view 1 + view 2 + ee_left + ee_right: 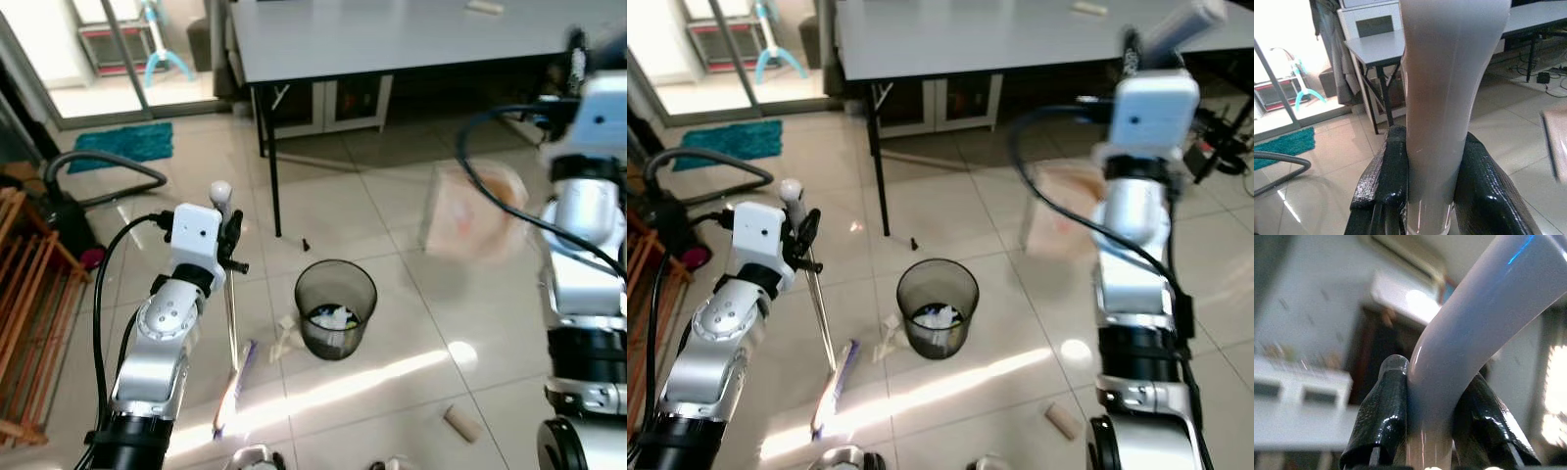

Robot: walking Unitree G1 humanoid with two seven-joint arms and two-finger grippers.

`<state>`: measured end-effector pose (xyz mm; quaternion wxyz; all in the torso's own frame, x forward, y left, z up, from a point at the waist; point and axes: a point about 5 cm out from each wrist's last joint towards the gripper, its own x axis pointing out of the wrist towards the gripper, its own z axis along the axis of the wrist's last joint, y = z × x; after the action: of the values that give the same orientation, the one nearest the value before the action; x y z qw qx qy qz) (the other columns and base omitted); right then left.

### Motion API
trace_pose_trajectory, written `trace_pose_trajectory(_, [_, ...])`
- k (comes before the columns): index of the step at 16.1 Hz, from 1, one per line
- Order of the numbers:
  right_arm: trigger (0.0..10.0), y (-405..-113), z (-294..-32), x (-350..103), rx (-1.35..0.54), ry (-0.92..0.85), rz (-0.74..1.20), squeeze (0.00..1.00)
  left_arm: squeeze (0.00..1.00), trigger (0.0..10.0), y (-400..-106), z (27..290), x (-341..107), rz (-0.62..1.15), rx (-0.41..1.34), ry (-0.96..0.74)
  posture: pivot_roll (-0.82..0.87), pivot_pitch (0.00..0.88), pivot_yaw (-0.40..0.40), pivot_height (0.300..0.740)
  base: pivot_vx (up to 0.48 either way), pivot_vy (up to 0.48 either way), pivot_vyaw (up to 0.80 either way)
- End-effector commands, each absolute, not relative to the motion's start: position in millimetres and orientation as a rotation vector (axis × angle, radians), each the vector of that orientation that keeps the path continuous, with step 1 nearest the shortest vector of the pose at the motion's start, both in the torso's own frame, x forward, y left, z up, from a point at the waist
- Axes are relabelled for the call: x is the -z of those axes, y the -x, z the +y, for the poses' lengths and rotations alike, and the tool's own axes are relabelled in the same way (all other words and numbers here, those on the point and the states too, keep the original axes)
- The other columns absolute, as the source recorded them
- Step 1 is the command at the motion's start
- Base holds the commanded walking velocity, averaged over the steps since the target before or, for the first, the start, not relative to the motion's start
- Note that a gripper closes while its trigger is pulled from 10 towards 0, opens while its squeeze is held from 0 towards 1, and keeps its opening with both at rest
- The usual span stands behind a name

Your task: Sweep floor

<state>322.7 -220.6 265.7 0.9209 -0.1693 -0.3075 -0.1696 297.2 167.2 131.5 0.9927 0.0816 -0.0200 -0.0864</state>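
Note:
My left gripper (232,238) is shut on the thin pale handle of a broom (231,313). The broom's purple and white head (231,392) rests on the tiled floor to the left of a dark see-through bin (335,307). In the left wrist view the black fingers (1385,171) clamp the grey handle (1442,98). My right gripper (1134,51) is raised high and shut on the curved grey handle (1474,328) of a dustpan. The dustpan's pan (472,211) hangs blurred, beige and pink, above the floor right of the bin. The bin holds some white scraps.
A grey table (411,39) with black legs stands behind the bin. A cardboard tube (462,423) lies on the floor at the front right, and paper scraps (285,339) lie beside the bin. A wooden rack (24,323) and a vacuum hose (108,171) are at the left.

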Motion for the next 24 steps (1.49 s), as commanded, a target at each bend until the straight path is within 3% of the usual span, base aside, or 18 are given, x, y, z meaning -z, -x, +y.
trace_pose_trajectory(1, [10.0, -323, -235, -260, 0.416, 0.354, -0.571, 0.0, 0.0, 10.0, -297, 166, -129, -0.033, 0.184, -0.185, 0.0, 0.049, 0.037, 0.74, 0.0, 0.0, 0.0])
trace_pose_trajectory(3, [10.0, -315, -252, -243, 0.431, 0.36, -0.507, 0.0, 0.0, 10.0, -295, 167, -127, -0.034, 0.183, -0.175, 0.0, 0.045, 0.038, 0.74, 0.0, 0.0, 0.0])
trace_pose_trajectory(7, [10.0, -304, -253, -200, 0.422, 0.342, -0.36, 0.0, 0.0, 10.0, -292, 173, -120, -0.005, 0.171, -0.149, -0.01, 0.041, 0.037, 0.74, 0.0, 0.0, 0.0])
trace_pose_trajectory(15, [10.0, -300, -211, -154, 0.215, 0.186, -0.182, 0.0, 0.0, 10.0, -288, 174, -120, -0.014, 0.175, -0.194, 0.01, 0.046, 0.032, 0.74, 0.0, -0.302, 0.0])
trace_pose_trajectory(24, [10.0, -302, -184, -145, 0.085, 0.206, -0.139, 0.0, 0.0, 10.0, -293, 175, -128, -0.031, 0.148, -0.203, 0.03, 0.058, 0.026, 0.74, 0.0, -0.413, 0.16])
